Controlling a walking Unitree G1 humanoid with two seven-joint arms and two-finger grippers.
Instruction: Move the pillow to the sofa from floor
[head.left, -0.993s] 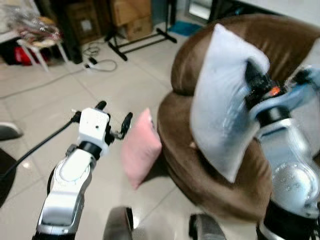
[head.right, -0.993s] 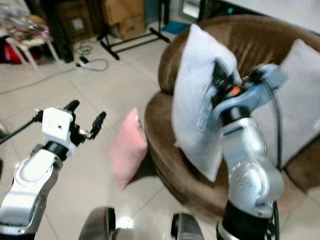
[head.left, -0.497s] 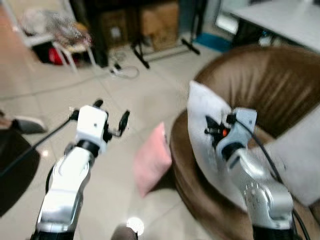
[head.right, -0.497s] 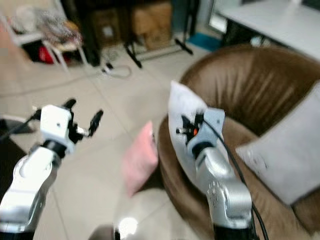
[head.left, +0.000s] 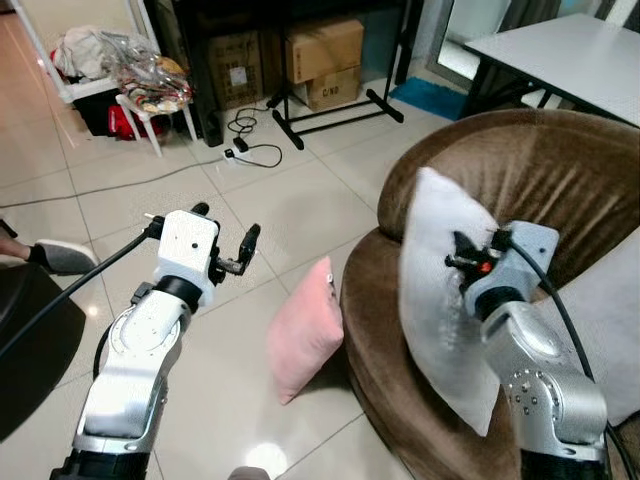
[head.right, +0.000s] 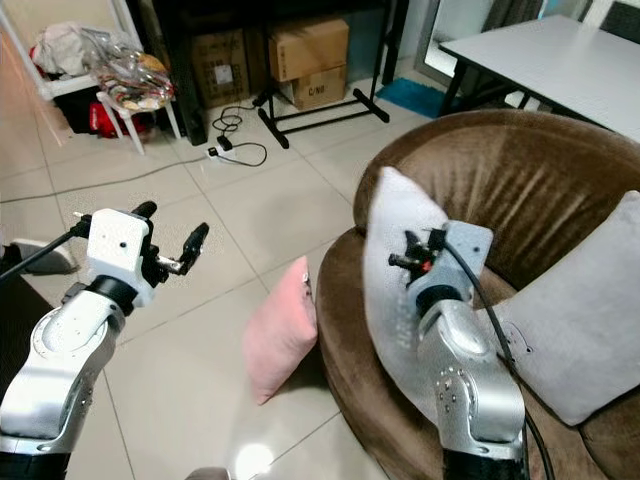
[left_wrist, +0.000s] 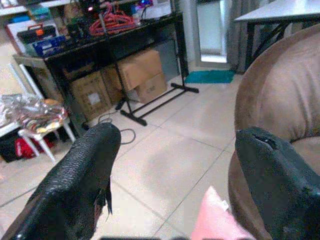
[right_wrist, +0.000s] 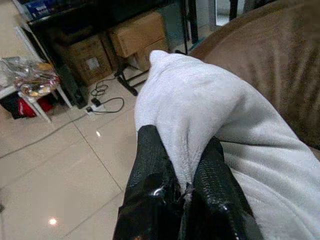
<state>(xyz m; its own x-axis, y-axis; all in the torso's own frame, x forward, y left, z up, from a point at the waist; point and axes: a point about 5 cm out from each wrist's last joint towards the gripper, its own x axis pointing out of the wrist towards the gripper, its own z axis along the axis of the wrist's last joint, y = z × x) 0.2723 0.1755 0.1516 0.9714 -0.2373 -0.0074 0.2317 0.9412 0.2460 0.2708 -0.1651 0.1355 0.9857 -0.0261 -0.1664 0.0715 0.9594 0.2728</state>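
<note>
The pale grey-white fleece pillow (head.left: 440, 300) hangs upright over the seat of the round brown plush sofa (head.left: 560, 170), its lower corner low over the front of the cushion; whether it touches is hard to tell. The right gripper (right_wrist: 181, 186) holds it by a pinched fold of fabric, the two black fingers (right_wrist: 150, 165) closed narrow on the fleece near the pillow's upper edge, so the pillow dangles below and in front of the wrist.

This looks like the placing step: the pillow is off the floor and already above the sofa, not yet let go. The next move probably calls for lowering it further toward the seat or backrest, then spreading the fingers so the fold slips free, and drawing the arm back without dragging the fabric along.

A second grey pillow (head.right: 590, 320) leans on the sofa's right side. A pink square pillow (head.left: 305, 335) stands on the tiled floor (head.left: 300, 210) against the sofa's front. The left gripper (head.left: 228, 238) hovers over the floor with fingers wide apart, holding nothing.
</note>
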